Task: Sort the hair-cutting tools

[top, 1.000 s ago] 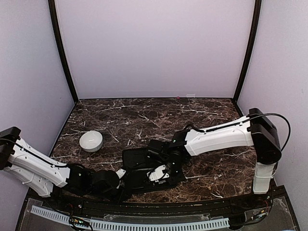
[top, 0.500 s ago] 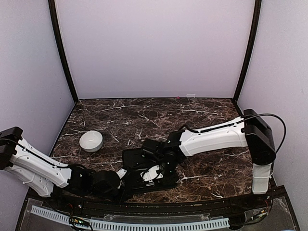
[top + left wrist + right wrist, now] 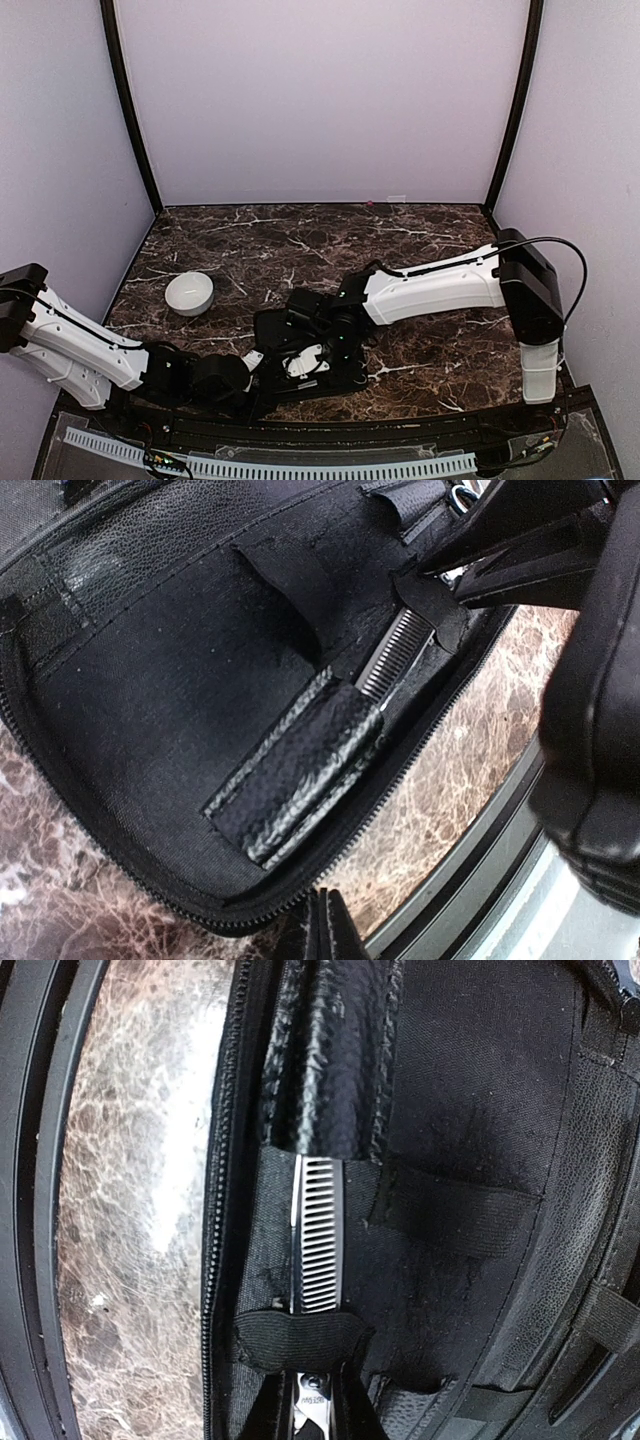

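Observation:
A pair of silver thinning scissors (image 3: 320, 1235) with a toothed blade lies inside the open black case (image 3: 480, 1090). Its tip sits in a textured black sleeve (image 3: 330, 1060) and its blade passes under an elastic strap (image 3: 300, 1340). My right gripper (image 3: 315, 1415) is shut on the scissors near their pivot. From above, it (image 3: 300, 362) hovers over the case (image 3: 280, 325). The left wrist view shows the same toothed blade (image 3: 395, 660) and sleeve (image 3: 300, 775). My left gripper (image 3: 325, 925) is shut, its tips at the case's zipper edge (image 3: 150, 900), with nothing seen between them.
A white bowl (image 3: 189, 293) stands on the marble table (image 3: 420, 240) to the left of the case. The table's near edge with its black rail (image 3: 480, 880) runs just beside the case. My right arm (image 3: 430, 285) reaches across from the right.
My right gripper has moved left along the case with the scissors, and its arm has swung that way. My left arm has stayed put.

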Motion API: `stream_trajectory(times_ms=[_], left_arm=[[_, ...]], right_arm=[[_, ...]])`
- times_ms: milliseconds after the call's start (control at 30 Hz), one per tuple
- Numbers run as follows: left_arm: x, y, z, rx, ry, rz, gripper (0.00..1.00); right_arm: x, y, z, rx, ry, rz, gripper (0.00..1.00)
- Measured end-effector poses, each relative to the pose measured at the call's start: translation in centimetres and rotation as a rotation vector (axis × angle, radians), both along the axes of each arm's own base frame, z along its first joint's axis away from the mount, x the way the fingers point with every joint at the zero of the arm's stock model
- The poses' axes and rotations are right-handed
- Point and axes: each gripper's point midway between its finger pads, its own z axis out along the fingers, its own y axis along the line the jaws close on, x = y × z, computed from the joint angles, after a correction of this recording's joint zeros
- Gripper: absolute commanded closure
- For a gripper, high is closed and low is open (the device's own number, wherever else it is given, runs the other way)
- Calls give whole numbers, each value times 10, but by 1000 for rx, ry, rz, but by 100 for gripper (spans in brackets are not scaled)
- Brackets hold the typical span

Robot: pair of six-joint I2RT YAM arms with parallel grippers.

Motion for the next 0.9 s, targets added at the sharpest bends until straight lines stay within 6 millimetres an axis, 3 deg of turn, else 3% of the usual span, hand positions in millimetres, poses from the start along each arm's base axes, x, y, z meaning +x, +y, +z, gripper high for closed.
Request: stream_trajectory(times_ms=[100,267,567,900], left_arm=[[0,0,0,0,0,0,100],[0,0,-1,-12,-2,1,100],[0,0,0,-24,-5,5,100],[0,0,0,-24,-5,5,100]], right_arm=[[0,0,0,0,3,-11,79],[-3,-6,3,12,22,-27,73],[7,-22,39,97,45,-91,71],[11,-71,11,-14,73,-153,62]])
